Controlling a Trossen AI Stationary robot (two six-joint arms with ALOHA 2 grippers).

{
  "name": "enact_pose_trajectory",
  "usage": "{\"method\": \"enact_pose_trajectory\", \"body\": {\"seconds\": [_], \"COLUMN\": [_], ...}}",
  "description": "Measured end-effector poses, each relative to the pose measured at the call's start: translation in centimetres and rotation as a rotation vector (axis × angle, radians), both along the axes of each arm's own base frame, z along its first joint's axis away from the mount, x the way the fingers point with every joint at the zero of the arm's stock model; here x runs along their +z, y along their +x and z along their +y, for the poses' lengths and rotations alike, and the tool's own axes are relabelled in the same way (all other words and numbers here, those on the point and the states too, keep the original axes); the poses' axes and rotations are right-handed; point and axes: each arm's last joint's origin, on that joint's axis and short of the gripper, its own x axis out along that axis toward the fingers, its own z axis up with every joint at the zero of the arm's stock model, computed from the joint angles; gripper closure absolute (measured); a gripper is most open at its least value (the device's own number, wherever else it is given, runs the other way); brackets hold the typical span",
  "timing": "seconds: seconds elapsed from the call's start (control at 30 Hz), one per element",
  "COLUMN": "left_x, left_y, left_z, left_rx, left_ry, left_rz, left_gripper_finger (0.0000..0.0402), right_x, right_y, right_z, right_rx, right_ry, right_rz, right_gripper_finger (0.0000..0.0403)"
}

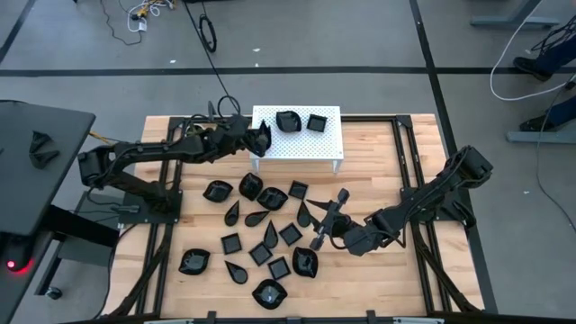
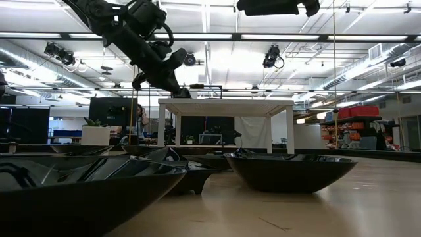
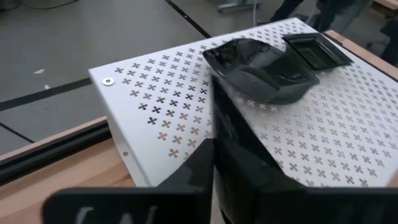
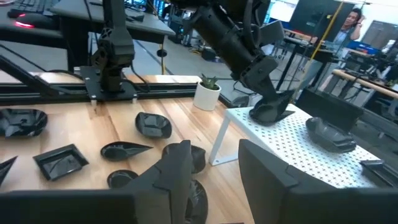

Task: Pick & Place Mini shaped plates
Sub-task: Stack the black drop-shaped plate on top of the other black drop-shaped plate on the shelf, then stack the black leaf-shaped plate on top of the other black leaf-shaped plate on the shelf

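Note:
My left gripper (image 1: 261,139) is over the left edge of the white perforated stand (image 1: 328,144), shut on a glossy black mini plate (image 4: 273,111). Two more black plates lie on the stand: a rounded one (image 1: 288,120) and a square one (image 1: 317,121). Many other mini plates lie scattered on the wooden table before the stand, such as a square one (image 1: 231,242) and a leaf-shaped one (image 1: 256,218). My right gripper (image 1: 322,220) is open, high over the plates at the scatter's right side, and touches nothing; its fingers point toward the table's left. My left gripper pinches the black plate by its rim (image 3: 225,127) between the two fingers, slanting down from the table's left. The plate stands on edge, sticking out ahead of the fingers, low over the stand's left end (image 4: 249,121). I cannot tell whether it touches the stand.
A small white cup with a green plant (image 4: 208,93) stands on the table left of the stand. Black frame rails (image 1: 409,180) run along the table's sides. The stand's right half (image 1: 328,130) holds a square plate. A person (image 4: 351,25) is in the room beyond.

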Motion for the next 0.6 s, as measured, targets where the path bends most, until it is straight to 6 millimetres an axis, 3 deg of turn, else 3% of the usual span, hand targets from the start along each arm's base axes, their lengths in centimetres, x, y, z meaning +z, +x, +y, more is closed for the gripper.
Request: {"method": "enact_pose_trajectory", "body": {"seconds": [0.3,0.6], "left_x": [1.4,1.4], "left_y": [-0.8,-1.6], "left_z": [0.0,-2.0], "left_rx": [-0.122,-0.233], "left_ry": [0.023,-0.017], "left_rz": [-0.014,0.098], "left_gripper_finger": [0.0291,0.0331], "right_x": [0.0,0.0], "right_y": [0.0,0.0], "right_z": [0.0,0.0], "right_rx": [0.004,0.004], "right_ry": [0.001,-0.002], "right_rz": [0.000,0.005], "right_gripper_finger": [0.0263,0.0263]}}
